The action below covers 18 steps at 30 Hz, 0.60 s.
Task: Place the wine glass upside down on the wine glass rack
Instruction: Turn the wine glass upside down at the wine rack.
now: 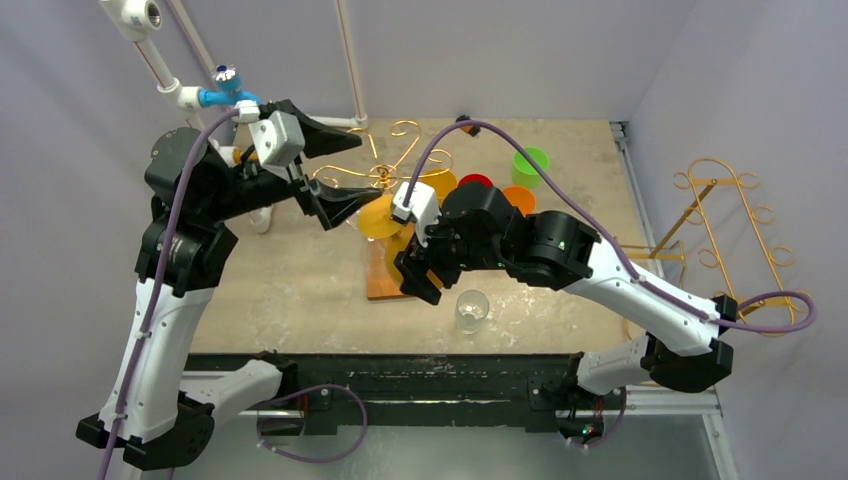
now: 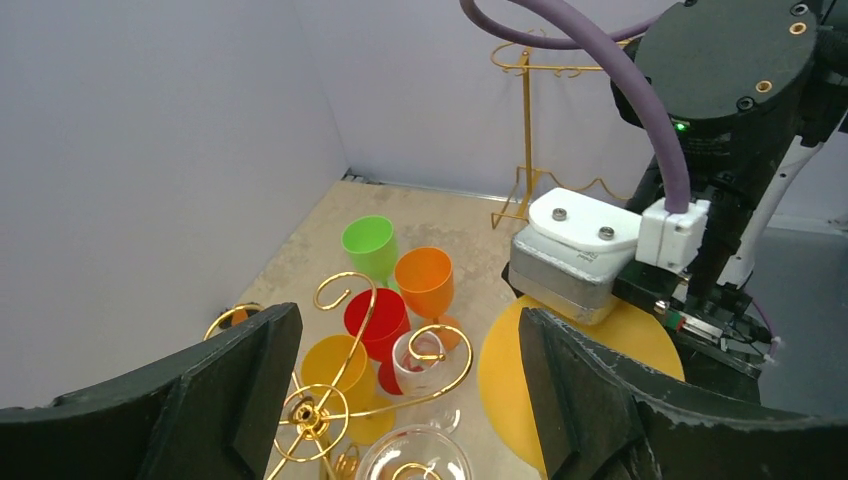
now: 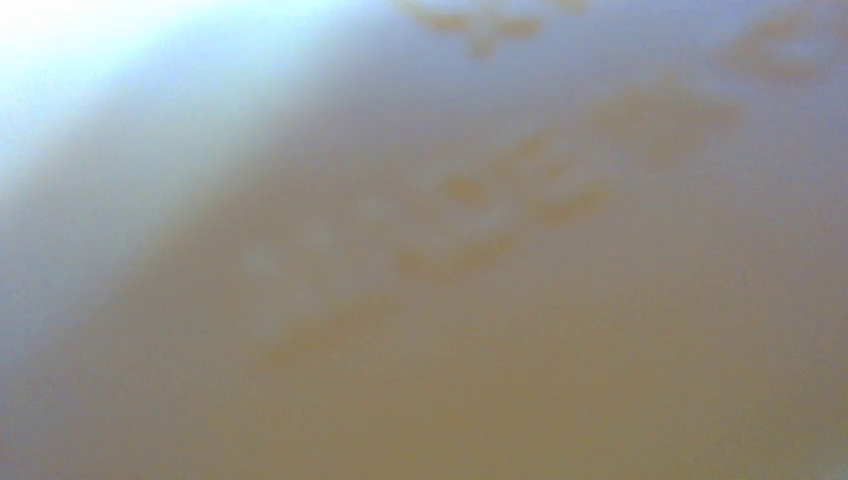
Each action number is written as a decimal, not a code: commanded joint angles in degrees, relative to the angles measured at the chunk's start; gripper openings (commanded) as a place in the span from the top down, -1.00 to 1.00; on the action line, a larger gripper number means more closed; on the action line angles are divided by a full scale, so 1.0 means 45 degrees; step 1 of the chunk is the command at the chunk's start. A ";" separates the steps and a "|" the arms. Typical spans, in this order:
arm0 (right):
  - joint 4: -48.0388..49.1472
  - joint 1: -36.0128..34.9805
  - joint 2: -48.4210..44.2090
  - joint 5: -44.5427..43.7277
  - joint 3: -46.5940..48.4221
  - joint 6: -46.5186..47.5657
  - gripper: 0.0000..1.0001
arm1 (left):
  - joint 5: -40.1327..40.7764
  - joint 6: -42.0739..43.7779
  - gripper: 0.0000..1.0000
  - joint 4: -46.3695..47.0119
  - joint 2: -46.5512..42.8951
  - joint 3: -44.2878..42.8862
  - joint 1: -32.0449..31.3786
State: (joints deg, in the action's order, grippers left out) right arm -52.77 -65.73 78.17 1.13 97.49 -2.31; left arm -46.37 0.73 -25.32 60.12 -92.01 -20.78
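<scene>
The right gripper (image 1: 414,268) clamps the yellow plastic wine glass (image 1: 380,215), held tilted just beside the gold wire wine glass rack (image 1: 383,178); the left gripper (image 1: 362,170) hovers over the rack, fingers spread apart

The top camera sits above and behind the arm bases, looking down and forward from well back, so it takes in the whole surface (image 1: 300,290) and both arms. The left wrist camera rides high over the table, facing out between the spread fingers (image 2: 230,390) of the left tool (image 2: 408,330), across the surface toward a back corner. Both views share the gold rack (image 1: 385,175), the coloured cups (image 1: 530,163) and the yellow glass (image 1: 382,216). The right wrist camera gives only a grey-brown and pale blue blur, probably that glass hard against its lens.
</scene>
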 commanded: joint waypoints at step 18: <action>0.1489 -0.0060 -0.1759 -0.0535 -0.0280 -0.0030 0.39 | -0.0244 0.4378 -0.70 -0.3765 -0.0476 -0.0026 -0.0032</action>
State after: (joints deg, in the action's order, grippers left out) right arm -54.85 -65.73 77.06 0.75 98.08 -1.98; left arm -48.05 16.27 -38.59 58.59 -92.73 -20.75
